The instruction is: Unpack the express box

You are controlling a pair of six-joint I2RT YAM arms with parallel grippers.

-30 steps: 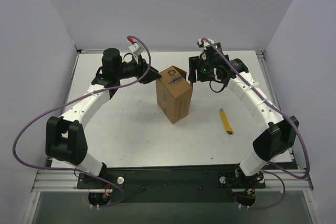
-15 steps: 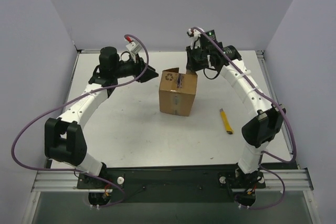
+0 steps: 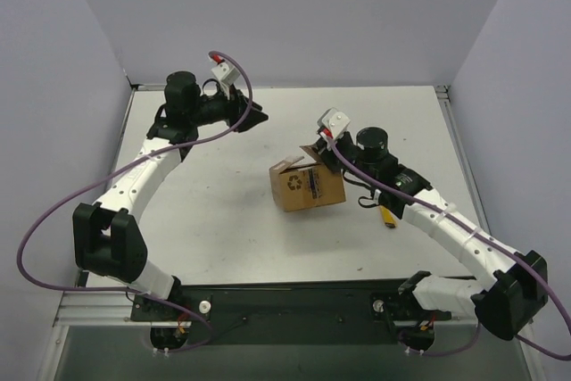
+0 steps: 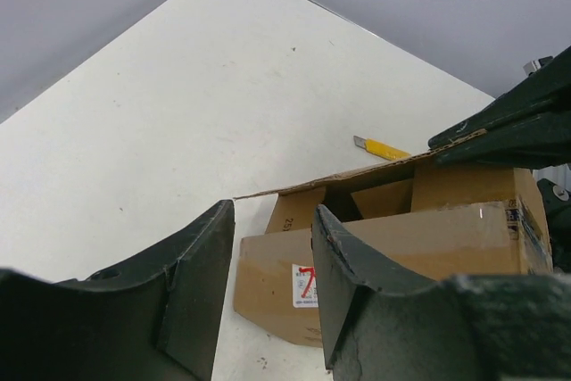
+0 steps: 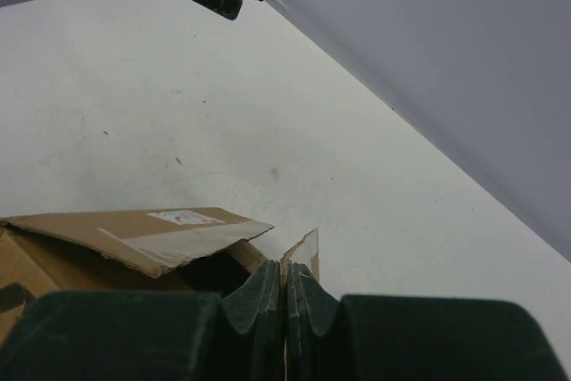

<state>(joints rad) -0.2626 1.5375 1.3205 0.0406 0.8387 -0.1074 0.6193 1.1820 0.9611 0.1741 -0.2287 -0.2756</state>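
Right wrist — right tool [image 5: 285, 287] clamped on the express box [image 5: 134, 234] flap; left tool [image 4: 272, 229] agape, empty

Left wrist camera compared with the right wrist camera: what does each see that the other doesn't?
Only the left wrist view shows the yellow knife lying on the table and a red-marked label on the express box. Only the right wrist view shows a white sticker on top of an opened flap. Both show that opened box and the right end effector shut on one of its flaps.

One express box [image 3: 308, 189] — one yellow knife [image 4: 384, 146].
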